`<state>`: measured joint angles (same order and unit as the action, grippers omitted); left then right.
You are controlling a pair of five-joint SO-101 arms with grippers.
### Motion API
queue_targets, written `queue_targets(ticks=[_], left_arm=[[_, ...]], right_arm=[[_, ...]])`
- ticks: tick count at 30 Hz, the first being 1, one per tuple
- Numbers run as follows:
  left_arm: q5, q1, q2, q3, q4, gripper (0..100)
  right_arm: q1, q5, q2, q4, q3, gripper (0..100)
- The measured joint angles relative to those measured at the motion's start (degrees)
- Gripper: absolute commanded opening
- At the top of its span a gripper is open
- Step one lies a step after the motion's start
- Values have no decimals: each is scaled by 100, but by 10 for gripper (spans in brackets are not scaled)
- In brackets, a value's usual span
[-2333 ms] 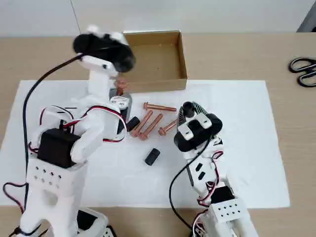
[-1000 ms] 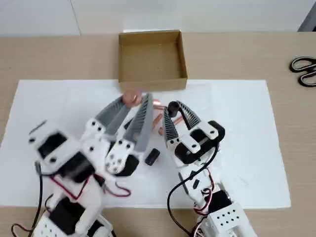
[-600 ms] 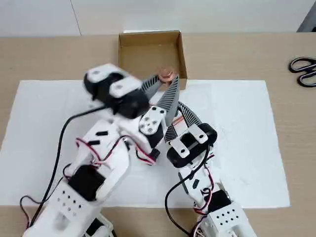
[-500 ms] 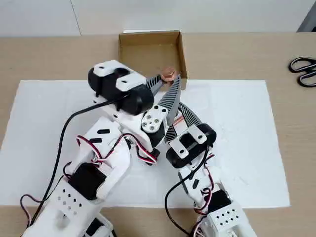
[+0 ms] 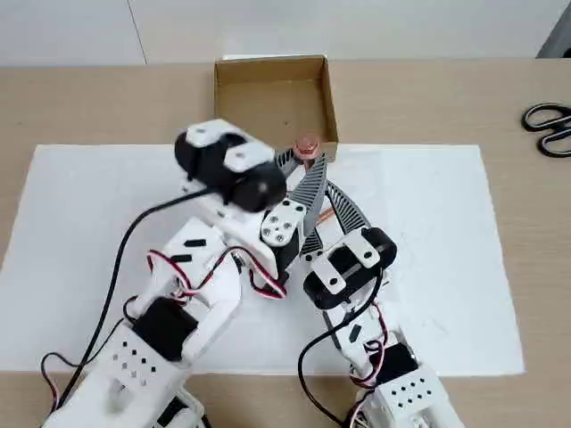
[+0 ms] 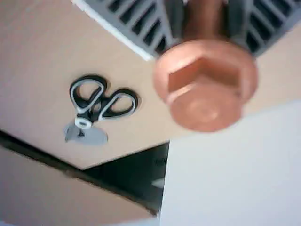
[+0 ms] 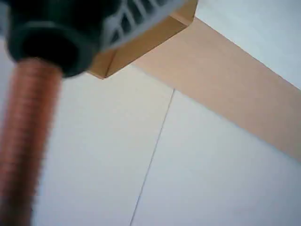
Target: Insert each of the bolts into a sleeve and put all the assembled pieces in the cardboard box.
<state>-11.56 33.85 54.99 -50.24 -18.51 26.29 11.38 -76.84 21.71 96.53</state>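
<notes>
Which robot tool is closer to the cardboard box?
Left. The left tool holds a bolt right at the front of the cardboard box; the right tool sits farther back, over the paper.

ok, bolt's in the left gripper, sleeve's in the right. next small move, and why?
Probably have the left gripper line the bolt's tip up with the opening of the sleeve that the right gripper holds. The thread is still outside the sleeve, with the tip by the open mouth.
</notes>
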Motion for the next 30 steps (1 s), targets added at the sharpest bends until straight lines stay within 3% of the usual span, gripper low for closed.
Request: queue_targets(ticks=[10, 20, 30], left_arm=[[167, -62, 721, -1134, 844, 6], [202, -62, 774, -1284, 1451, 6], [580, -62, 774, -1389, 1512, 6]], right_arm=[[0, 0, -9, 0, 0, 5], [-9, 0, -9, 0, 0, 5], [-9, 0, -9, 0, 0, 5]])
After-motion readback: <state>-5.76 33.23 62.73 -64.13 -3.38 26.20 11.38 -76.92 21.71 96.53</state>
